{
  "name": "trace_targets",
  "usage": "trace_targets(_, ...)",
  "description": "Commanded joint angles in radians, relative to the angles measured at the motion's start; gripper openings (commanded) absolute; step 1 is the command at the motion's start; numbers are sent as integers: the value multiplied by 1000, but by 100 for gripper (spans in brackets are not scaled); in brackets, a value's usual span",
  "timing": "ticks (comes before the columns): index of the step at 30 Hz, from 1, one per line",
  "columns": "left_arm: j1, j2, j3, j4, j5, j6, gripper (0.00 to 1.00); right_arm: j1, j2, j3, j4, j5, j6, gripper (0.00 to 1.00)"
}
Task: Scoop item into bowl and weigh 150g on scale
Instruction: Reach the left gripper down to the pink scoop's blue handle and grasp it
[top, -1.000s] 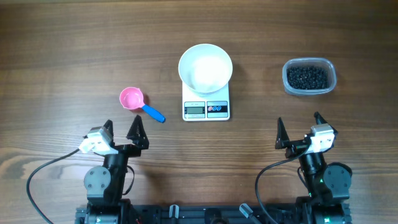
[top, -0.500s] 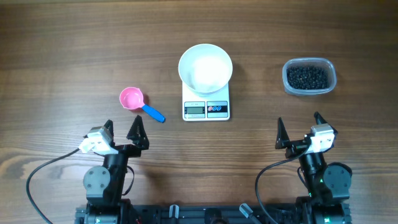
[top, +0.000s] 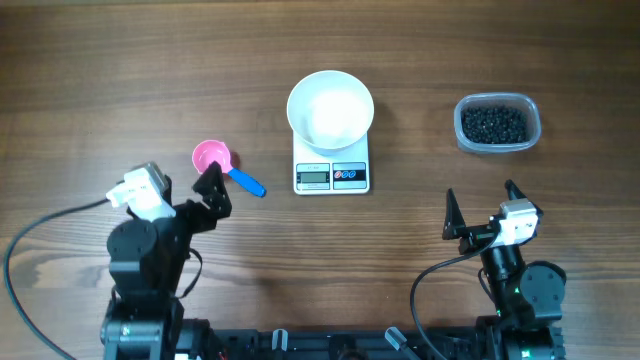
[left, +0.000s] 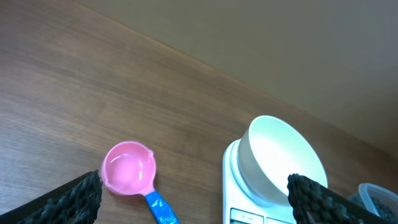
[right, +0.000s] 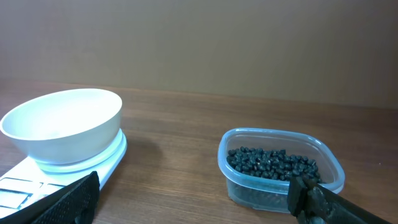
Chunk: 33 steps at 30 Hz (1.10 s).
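Observation:
The item, a pile of small black beads (top: 494, 122) (right: 273, 160), fills a clear plastic tub (top: 530, 133) (right: 244, 186) at the right. The white bowl (top: 330, 108) (left: 283, 158) (right: 62, 127) sits on the white scale (top: 331, 176) (left: 234, 186) (right: 18, 180) at the centre. A pink scoop (top: 212, 158) (left: 127, 169) with a blue handle lies left of the scale. My left gripper (top: 186, 183) (left: 196, 199) stands open well above the table, holding nothing. My right gripper (top: 481, 205) (right: 196, 205) is open and empty, well short of the tub.
The tub's edge (left: 379, 199) shows at the far right of the left wrist view. A cable (top: 40, 235) trails from the left arm over the wooden table (top: 100, 80).
My left arm has swung forward and to the left, raising its open gripper. The right arm has not moved.

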Motion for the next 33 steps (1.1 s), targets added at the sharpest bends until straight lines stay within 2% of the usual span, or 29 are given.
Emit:
trace_targets(1,5,80,57,-1,36,-32,100,2,-6,-5,4,-5,8,100)
trace_targets(4,5,103,58,-2,56,-70,100,2,-6,-5,4,-5,7,100)
trace_targets(11,5,104,83,-10,107,-76,100,2,-6,-5,4,-5,7,100)
trace_targets(16,5,104,120,-97,111,-102,100,2,-6,-5,4,-5,7,100)
trace_targets(18,5,104,120,-135,147,-101,100,2,-6,-5,4,-5,7,100)
trace_targets(23,5,104,119,-208,343,-100,99,2,-6,-5,4,-5,7,100)
trace_targets(28,5,122,117,-246,322,-95,100,2,-6,-5,4,-5,7,100)
trace_targets(29,5,130,117,-254,312,-107,100,2,-6,-5,4,-5,7,100)
trace_targets(33,5,201,115,-294,230,-293,100,2,-6,-5,4,-5,7,100)
